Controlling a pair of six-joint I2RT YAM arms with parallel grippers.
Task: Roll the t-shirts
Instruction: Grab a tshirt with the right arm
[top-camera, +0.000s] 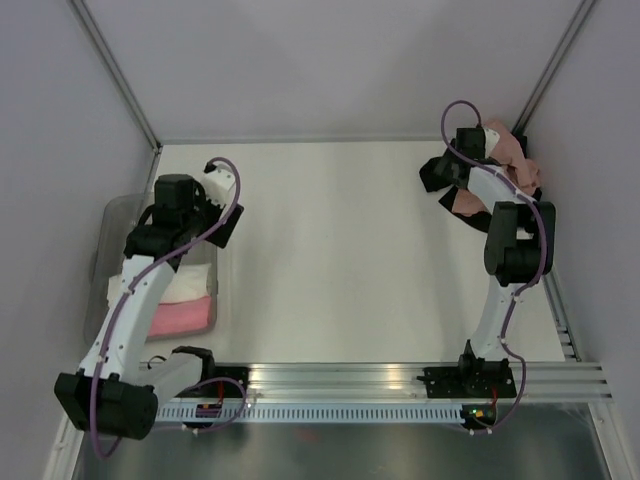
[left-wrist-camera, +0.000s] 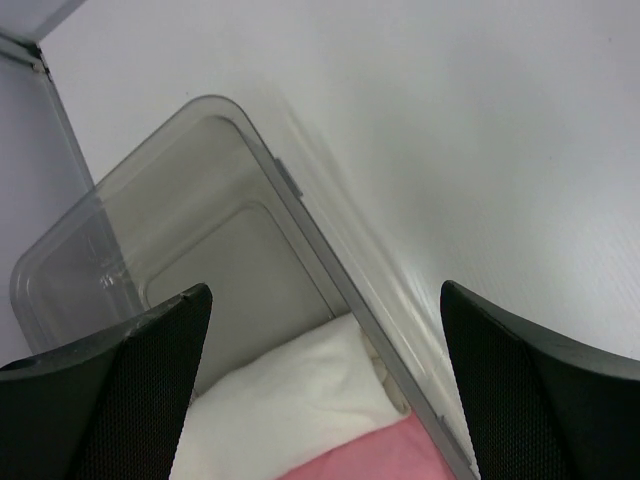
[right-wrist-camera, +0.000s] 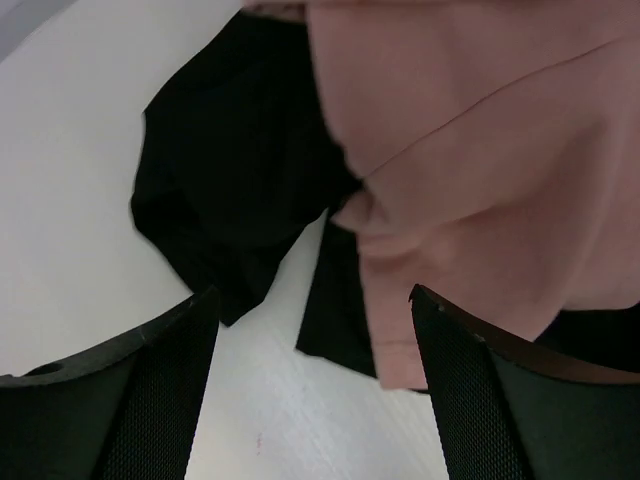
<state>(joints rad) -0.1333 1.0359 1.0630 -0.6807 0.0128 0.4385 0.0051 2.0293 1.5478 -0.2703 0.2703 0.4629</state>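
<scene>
Over the bin (left-wrist-camera: 100, 262) the left gripper (left-wrist-camera: 325, 290) gapes wide, and well away from it the right gripper (right-wrist-camera: 312, 292) gapes above the black shirt (right-wrist-camera: 230, 170).

A white table (top-camera: 330, 250) is sitting boxed in by pale grey walls.
The back wall (top-camera: 340, 60) is closing off the 12 o'clock side, while the left wall (top-camera: 50, 120) is standing at 9 o'clock and the right wall (top-camera: 612, 150) at 3 o'clock, all plain and matte. A left post (top-camera: 115, 75) at 11 o'clock and a right post (top-camera: 555, 65) at 1 o'clock, both metal, are slanting down to the table's far corners. An aluminium rail (top-camera: 350, 378) is running along the 6 o'clock edge and catching a bright glare, with a dull metal sheet (top-camera: 330, 452) lying below it. Soft, even light is falling from above, leaving only faint shadows on the tabletop.
</scene>
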